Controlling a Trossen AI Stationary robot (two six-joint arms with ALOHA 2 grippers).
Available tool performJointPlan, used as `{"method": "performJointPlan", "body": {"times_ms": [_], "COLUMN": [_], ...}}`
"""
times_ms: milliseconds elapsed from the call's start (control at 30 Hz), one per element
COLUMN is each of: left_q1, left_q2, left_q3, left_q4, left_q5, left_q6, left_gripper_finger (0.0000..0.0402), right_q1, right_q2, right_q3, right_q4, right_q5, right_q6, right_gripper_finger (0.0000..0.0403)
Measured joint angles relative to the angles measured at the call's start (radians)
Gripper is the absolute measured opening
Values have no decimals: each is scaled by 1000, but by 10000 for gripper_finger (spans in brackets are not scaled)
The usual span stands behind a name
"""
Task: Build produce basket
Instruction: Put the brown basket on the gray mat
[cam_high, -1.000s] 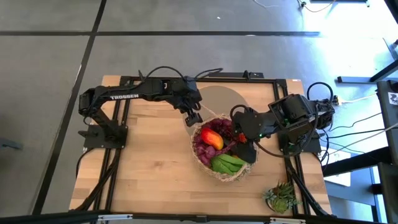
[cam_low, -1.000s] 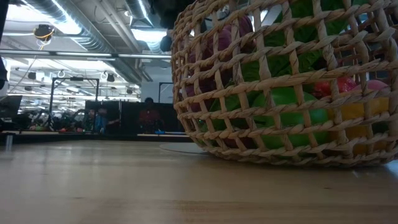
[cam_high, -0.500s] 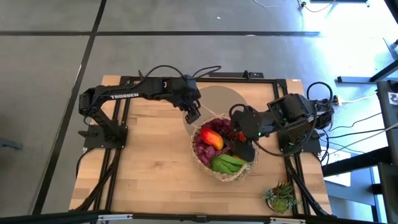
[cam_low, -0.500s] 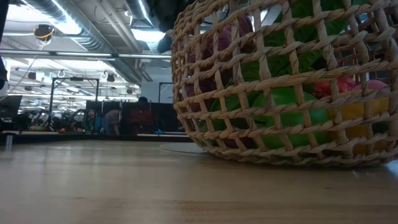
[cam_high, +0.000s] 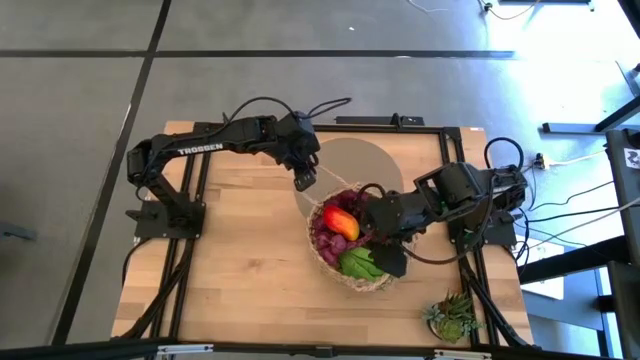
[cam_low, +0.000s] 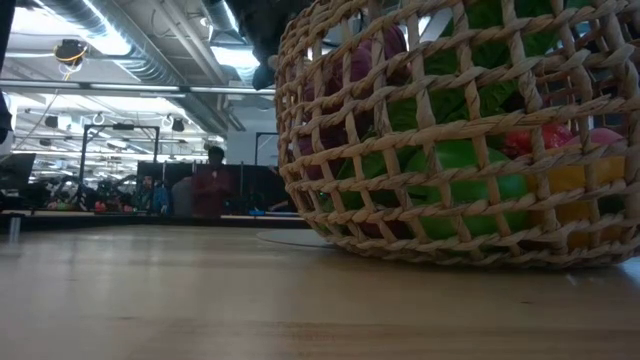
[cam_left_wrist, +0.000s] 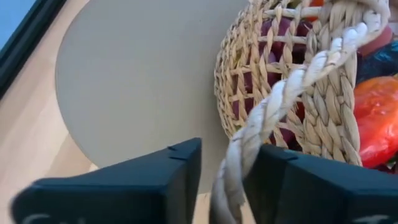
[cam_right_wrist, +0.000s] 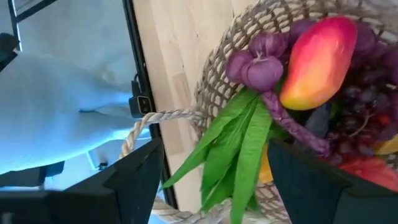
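The tan woven basket (cam_high: 332, 262) stands on the table, its base on the wood in the low view (cam_low: 450, 130). It holds produce: a red-yellow fruit (cam_high: 340, 222), purple grapes (cam_high: 324, 242) and green leafy stalks (cam_high: 362, 264). My left gripper (cam_high: 304, 181) is at the basket's far left rim, closing around the thin braided loop handle (cam_left_wrist: 273, 106). My right gripper (cam_high: 386, 256) hangs open over the basket's right side, its fingers on either side of the green leaves (cam_right_wrist: 242, 143) with a gap between. My left gripper has the braided loop handle (cam_left_wrist: 239, 165) between its two fingers, a short way out from where it leaves the basket's rim. The fingers slant down from the table's far left and lie across the cord. The basket stays on the table.
A round grey mat (cam_high: 350, 162) lies under the basket's far side. A spiky green potted plant (cam_high: 452, 316) stands at the near right corner. Bare wood stretches to the left and near side of the basket. People move in the room behind the table.
My left gripper has drawn slightly toward the far left and its fingers have closed in around the handle. My right gripper has swung toward the near left, farther in over the basket, still open. The basket has not moved.
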Motion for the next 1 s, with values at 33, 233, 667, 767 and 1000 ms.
{"method": "performJointPlan", "body": {"times_ms": [33,233,667,767,1000], "left_q1": [1,1,15,18,20], "left_q2": [0,0,0,0,0], "left_q3": [0,0,0,0,0], "left_q4": [-1,0,0,0,0], "left_q5": [0,30,46,46,45], "left_q6": [10,69,73,73,77], "left_gripper_finger": [80,10,4,2,2], "right_q1": [2,8,8,15,59], "right_q2": [0,0,0,0,33], "right_q3": [0,0,0,0,1], "right_q4": [0,0,0,0,0], "right_q5": [-4,-34,-83,-110,-170], "right_q6": [15,21,-44,-90,-123], "right_gripper_finger": [280,280,280,280,280]}}
